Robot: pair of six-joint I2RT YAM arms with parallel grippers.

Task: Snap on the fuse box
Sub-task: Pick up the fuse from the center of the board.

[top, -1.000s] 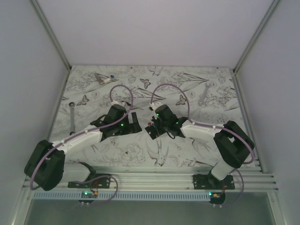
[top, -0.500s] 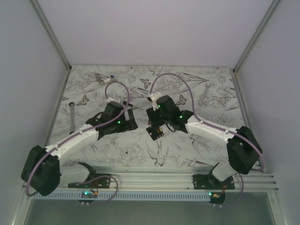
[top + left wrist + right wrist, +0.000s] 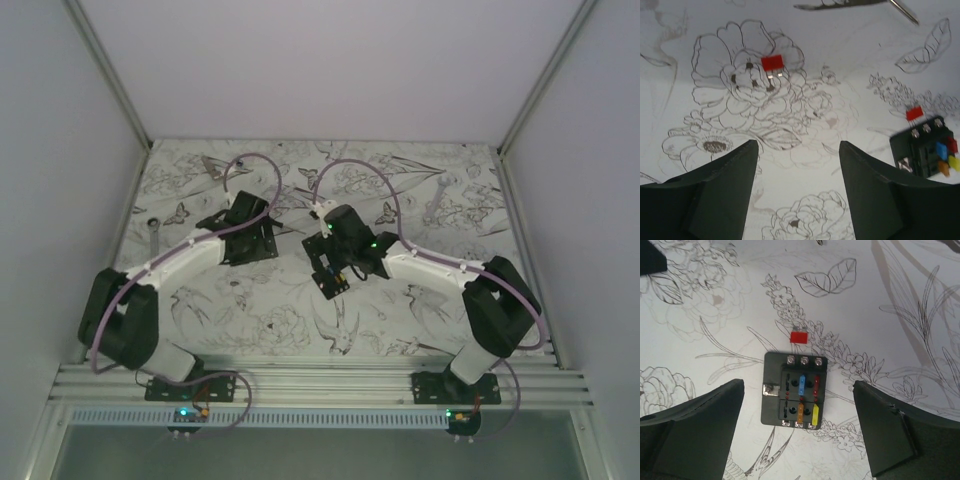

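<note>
The fuse box (image 3: 795,390) is a small black block lying flat on the flower-printed table, with blue, red, orange and yellow fuses in its slots. My right gripper (image 3: 798,384) hangs just above it, open, one finger on each side and neither touching it. From the top view the fuse box (image 3: 335,283) lies at the table's middle under the right gripper (image 3: 335,268). My left gripper (image 3: 797,150) is open and empty, with the fuse box (image 3: 927,152) off to its right. In the top view the left gripper (image 3: 255,238) sits left of the box.
A loose red fuse (image 3: 799,336) lies just beyond the box. Another red fuse (image 3: 772,62) lies ahead of the left gripper. A wrench (image 3: 153,245) lies by the left wall and a second wrench (image 3: 435,205) at the back right. Small metal parts (image 3: 215,167) sit at the back left.
My right gripper has opened and lifted a little off the fuse box, which stays on the table. The left arm has swung away from the box toward the back left.
</note>
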